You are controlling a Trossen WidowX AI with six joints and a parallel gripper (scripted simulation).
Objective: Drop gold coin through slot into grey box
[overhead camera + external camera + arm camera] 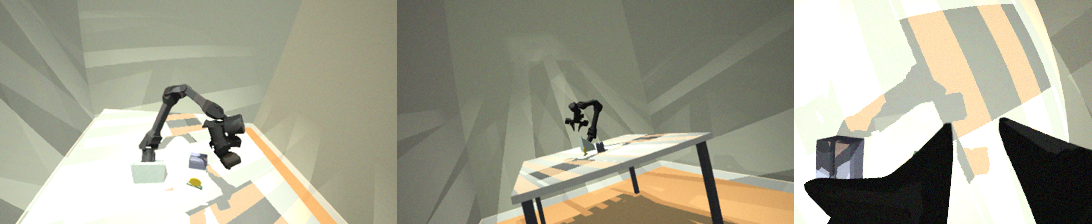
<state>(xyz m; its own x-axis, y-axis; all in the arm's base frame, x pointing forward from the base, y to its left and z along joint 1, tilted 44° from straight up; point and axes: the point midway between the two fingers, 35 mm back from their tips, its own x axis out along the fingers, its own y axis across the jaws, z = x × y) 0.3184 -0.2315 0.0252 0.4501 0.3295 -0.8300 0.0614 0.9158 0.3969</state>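
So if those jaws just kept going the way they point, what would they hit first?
Probably the bare patterned table top. Between the gripper's open, empty jaws only table shows; the grey box sits off to one side.

The top view looks down on me from high and in front, close enough to take in my whole arm [175, 108] and the patterned table [93, 187]. The exterior view stands far off and low at the side, just above the table [636, 151] top (legs and floor show). My wrist view looks down between my fingers, sharing the grey box [839, 157] with the top view [198, 160].
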